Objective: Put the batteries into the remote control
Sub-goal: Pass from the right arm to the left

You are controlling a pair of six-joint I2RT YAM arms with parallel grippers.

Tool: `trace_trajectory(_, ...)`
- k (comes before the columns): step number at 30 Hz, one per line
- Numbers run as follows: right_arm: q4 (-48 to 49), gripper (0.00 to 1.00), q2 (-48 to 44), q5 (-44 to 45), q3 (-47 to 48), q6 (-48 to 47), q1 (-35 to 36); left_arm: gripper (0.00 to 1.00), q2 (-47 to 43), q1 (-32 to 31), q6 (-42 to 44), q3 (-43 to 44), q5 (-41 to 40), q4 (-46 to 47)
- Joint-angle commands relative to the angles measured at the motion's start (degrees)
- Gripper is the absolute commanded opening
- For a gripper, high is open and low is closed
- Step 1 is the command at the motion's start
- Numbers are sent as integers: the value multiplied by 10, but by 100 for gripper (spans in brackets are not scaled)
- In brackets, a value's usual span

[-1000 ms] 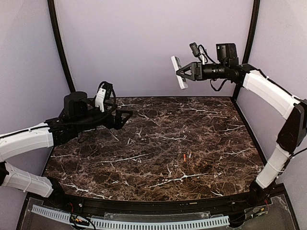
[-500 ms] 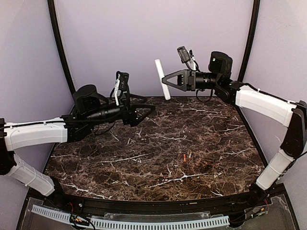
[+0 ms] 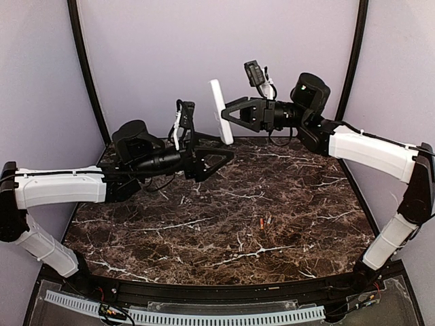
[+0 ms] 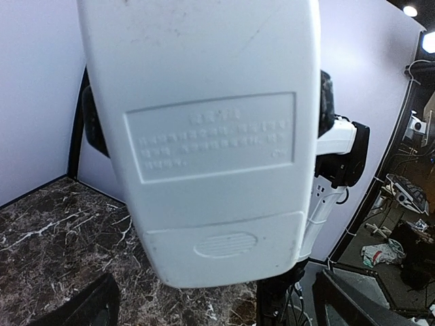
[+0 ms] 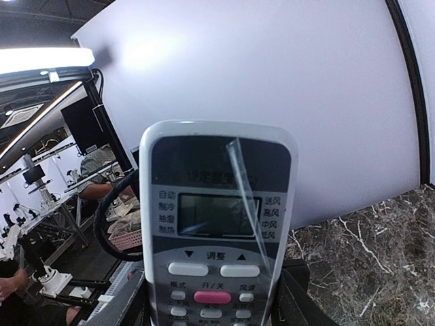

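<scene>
Now | right hand (image 3: 226, 117): clamped on remote (image 3: 217, 111), held upright in the air above the counter's (image 3: 170, 238) far edge | left hand (image 3: 219, 161): fingers wide apart, close to the remote's plain back | batteries (image 3: 263, 221): lying mid-counter, well apart from both hands.

Your right wrist camera shows the remote control (image 5: 217, 224) upright with its button face toward the lens. The dark fingers (image 5: 299, 292) of the right pincer (image 5: 217, 309) grip its lower sides. A clear film strip (image 5: 248, 204) peels across its screen (image 5: 212, 216). The marbled counter (image 5: 380, 258) shows at lower right.
</scene>
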Motion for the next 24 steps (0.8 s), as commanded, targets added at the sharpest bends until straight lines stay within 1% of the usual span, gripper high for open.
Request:
trace_trajectory(1,52,38,2,2,-11,13,11,100,2,-8,-13,23,2,39)
trace_trajectory(10,65,37,4,7,-21,14,14,99,9,-9,-27,34,-10,70)
trace_trajectory(13,73,37,4,7,-26,18,15,93,10,-9,-25,36,-16,73)
trace_trajectory(16,84,37,4,6,-33,23,16,84,13,-9,-25,40,-17,75)
trace_trajectory(21,90,37,4,3,-35,27,15,73,17,-9,-25,41,-25,76)
trace_trajectory(24,89,39,1,3,-37,26,16,64,14,-9,-16,38,-41,65)
